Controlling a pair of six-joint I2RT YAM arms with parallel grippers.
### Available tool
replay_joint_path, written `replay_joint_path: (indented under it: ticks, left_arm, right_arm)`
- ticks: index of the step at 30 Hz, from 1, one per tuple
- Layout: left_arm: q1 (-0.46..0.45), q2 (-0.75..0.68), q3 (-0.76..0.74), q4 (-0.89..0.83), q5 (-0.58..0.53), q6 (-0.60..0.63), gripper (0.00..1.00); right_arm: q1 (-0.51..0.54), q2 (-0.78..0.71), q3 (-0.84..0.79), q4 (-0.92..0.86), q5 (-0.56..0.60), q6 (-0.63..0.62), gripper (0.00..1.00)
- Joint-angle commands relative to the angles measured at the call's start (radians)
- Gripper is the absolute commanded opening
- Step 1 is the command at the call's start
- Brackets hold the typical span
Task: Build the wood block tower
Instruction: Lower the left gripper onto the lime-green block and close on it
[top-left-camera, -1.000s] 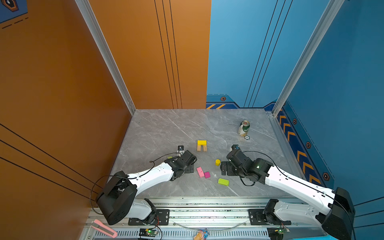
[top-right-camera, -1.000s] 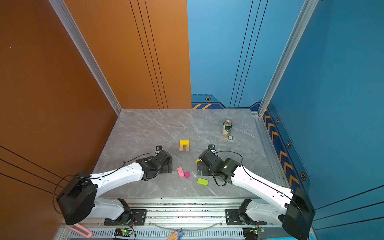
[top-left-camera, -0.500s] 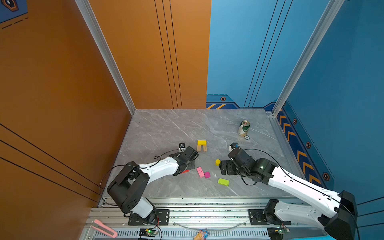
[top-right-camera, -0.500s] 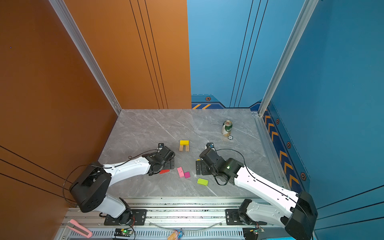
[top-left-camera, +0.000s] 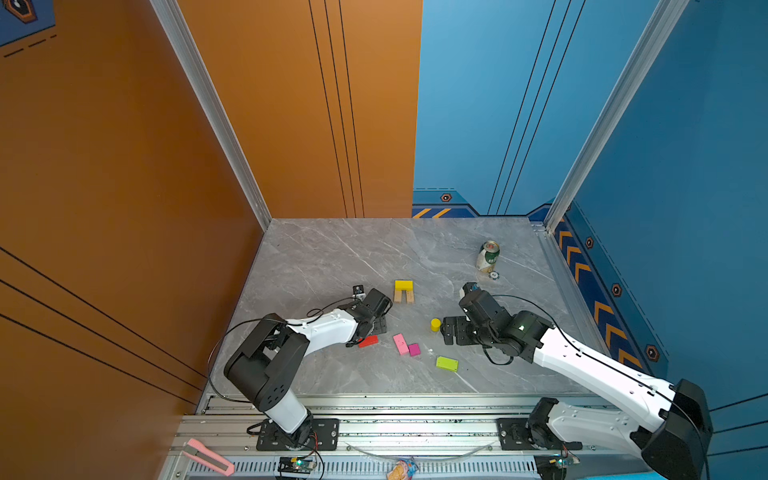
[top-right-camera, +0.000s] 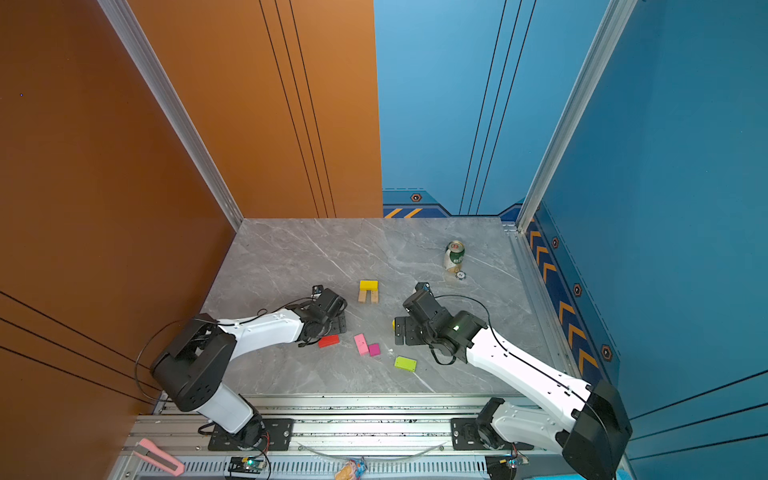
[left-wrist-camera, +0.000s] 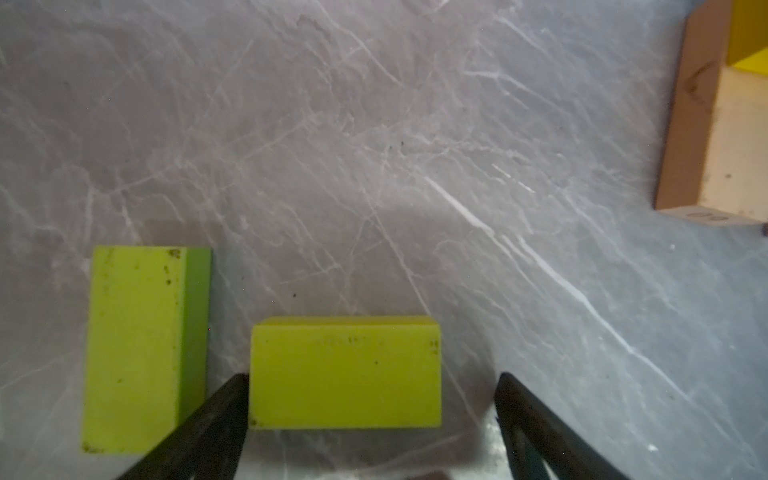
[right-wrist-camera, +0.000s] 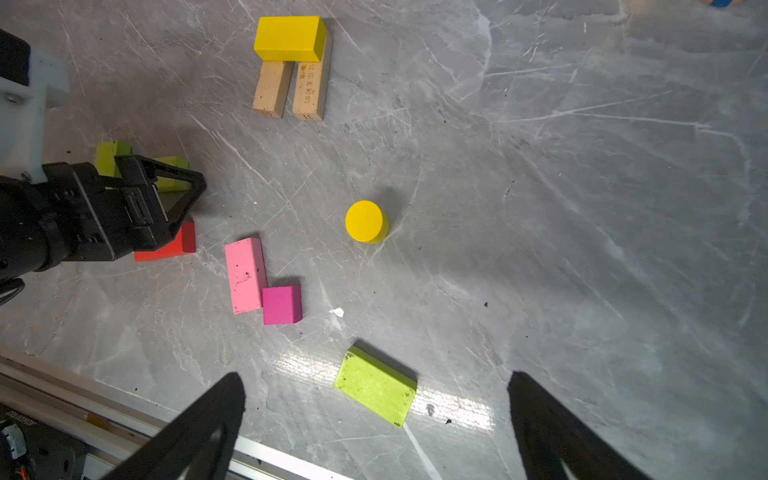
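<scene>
A yellow block lies across two tan bars (top-left-camera: 403, 296), the low start of the tower (top-right-camera: 368, 291). My left gripper (left-wrist-camera: 372, 376) is open low over the table, its jaws either side of a lime-green block (left-wrist-camera: 345, 372); one finger is almost at the block's edge and the other stands apart. A second lime-green block (left-wrist-camera: 141, 349) lies beside it. My right gripper (right-wrist-camera: 375, 375) hangs open above a third lime-green block (right-wrist-camera: 376, 386), holding nothing. Loose on the table are a yellow cylinder (top-left-camera: 435, 324), a pink block (top-left-camera: 400, 344), a magenta cube (top-left-camera: 414, 349) and a red block (top-left-camera: 368, 341).
A green-white can (top-left-camera: 488, 256) stands at the back right with a small round cap (top-left-camera: 493, 275) in front of it. A pink utility knife (top-left-camera: 208, 457) lies on the front rail. The aluminium rail (right-wrist-camera: 124, 415) bounds the table's near edge.
The left arm has folded its elbow back and its gripper has come down around a lime-green block, uncovering the red block; its jaws have narrowed a little. The right arm has barely moved.
</scene>
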Motion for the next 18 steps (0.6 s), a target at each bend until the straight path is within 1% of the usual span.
replay_joint_path:
  ticks: [1, 3, 4, 5, 10, 15, 18]
  left_arm:
    - [0.016, 0.022, 0.026, 0.005, 0.031, -0.006, 0.88]
    - [0.020, 0.025, 0.027, 0.002, 0.030, -0.006, 0.87]
    - [0.019, 0.028, 0.030, 0.002, 0.031, -0.006, 0.83]
    - [0.020, 0.029, 0.030, 0.002, 0.029, -0.006, 0.82]
    - [0.019, 0.035, 0.032, -0.010, 0.020, -0.005, 0.74]
    - [0.019, 0.041, 0.040, -0.023, 0.011, 0.000, 0.62]
    - [0.016, 0.041, 0.045, -0.027, 0.016, 0.001, 0.60]
  right_arm:
    - [-0.013, 0.011, 0.015, 0.019, -0.023, -0.024, 1.00]
    - [-0.019, 0.016, 0.017, 0.020, -0.029, -0.029, 1.00]
    - [-0.021, 0.017, 0.016, 0.020, -0.031, -0.030, 1.00]
    - [-0.024, 0.019, 0.019, 0.021, -0.033, -0.031, 1.00]
    - [-0.035, 0.023, 0.019, 0.023, -0.040, -0.036, 1.00]
    - [-0.039, 0.031, 0.016, 0.027, -0.047, -0.038, 1.00]
    - [-0.039, 0.032, 0.014, 0.030, -0.049, -0.038, 1.00]
